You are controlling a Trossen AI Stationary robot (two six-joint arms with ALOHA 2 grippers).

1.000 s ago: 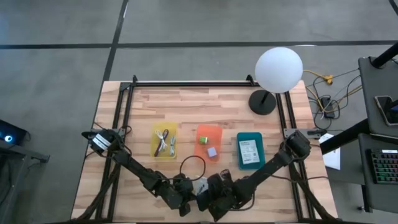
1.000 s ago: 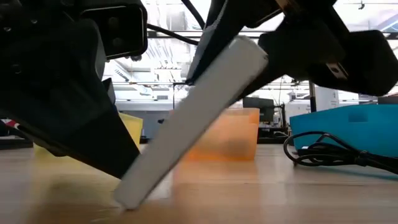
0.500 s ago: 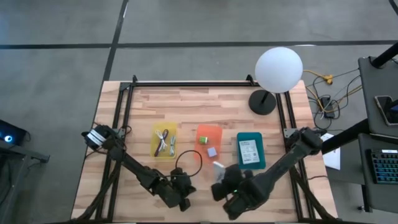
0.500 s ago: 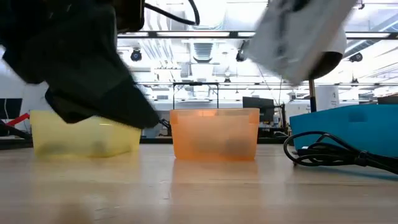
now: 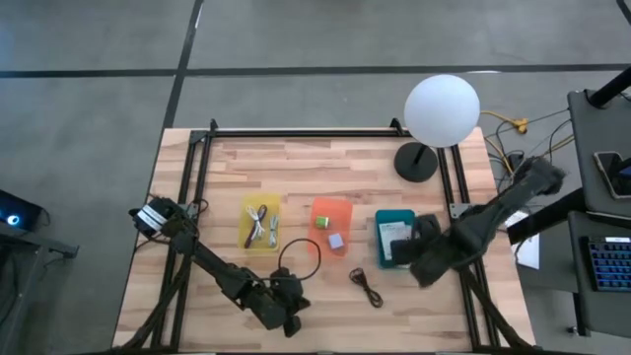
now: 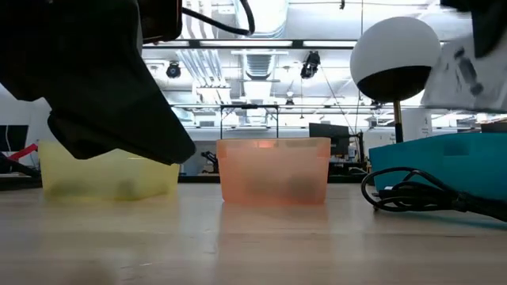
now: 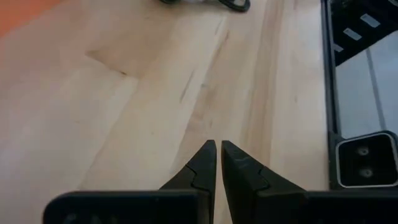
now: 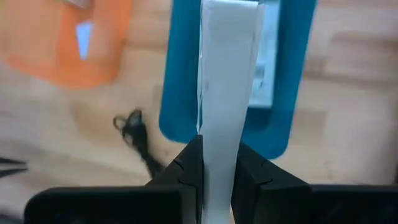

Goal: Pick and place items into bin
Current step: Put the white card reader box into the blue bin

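Note:
My right gripper hovers over the teal bin, shut on a white card. A white printed card lies flat inside that bin. The orange bin holds a green cube and a pale-purple cube. Cords lie in the yellow bin. A small black cord lies on the wood. My left gripper rests low near the table's near edge, shut and touching nothing. My right gripper pinches the white card by its upper end between the two fingers, which lie on its two flat faces. The card shows edge-on in the wrist view. It is lifted clear, above the teal bin, and looks tilted in the low view.
A lamp with a white globe stands on a black base at the table's far right. In the low view the left arm fills the left foreground, and the black cord lies before the teal bin.
My right gripper has risen from the table's near edge, carrying the white card up, then right and toward the far side, until it is over the teal bin. The card has left the table, where its lower end rested. The small black cord has come into view.

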